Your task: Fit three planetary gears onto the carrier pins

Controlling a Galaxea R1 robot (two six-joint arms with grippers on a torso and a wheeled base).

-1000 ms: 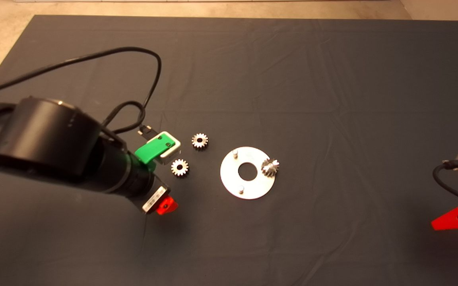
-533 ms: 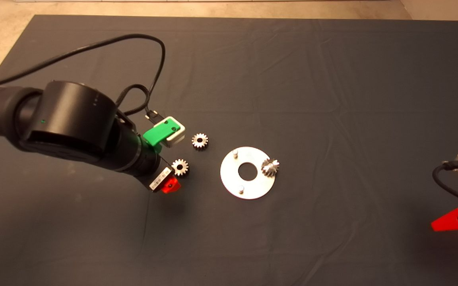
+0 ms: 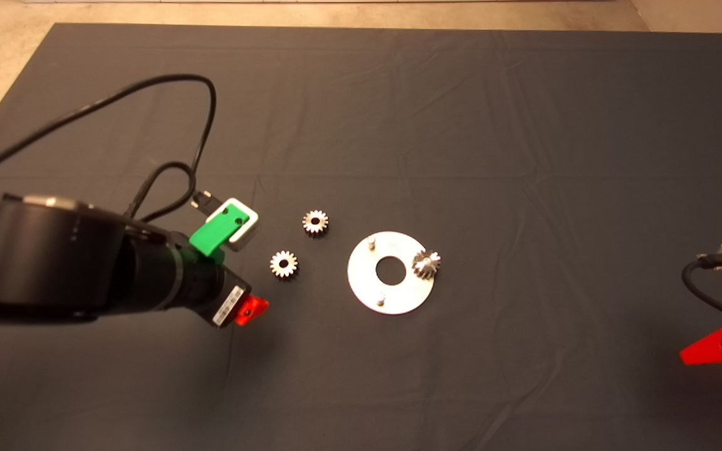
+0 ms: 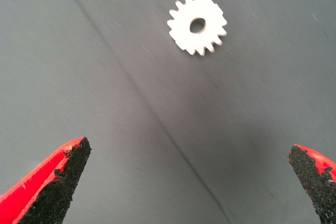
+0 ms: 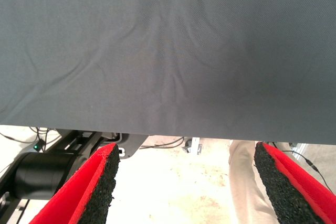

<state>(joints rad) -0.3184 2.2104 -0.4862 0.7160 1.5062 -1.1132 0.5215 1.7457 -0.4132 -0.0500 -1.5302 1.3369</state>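
One planetary gear (image 3: pixel 425 263) tilted on pin at disc's (image 3: pixel 367 282) 3 o'clock — seating unclear. Two gears (image 3: pixel 284 264) (image 3: pixel 315 222) loose on counter (image 3: pixel 461 125). Left claw (image 4: pixel 189 182) spread wide, empty, near nearest gear; right claw (image 5: pixel 184 182) released, parked.

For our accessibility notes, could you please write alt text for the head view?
One gear sits on a pin of the disc at mid-mat, two pins stand bare, and two gears lie loose on the mat left of the disc. The left gripper is beside the nearer loose gear, jaws open; the right gripper waits at the lower right edge.
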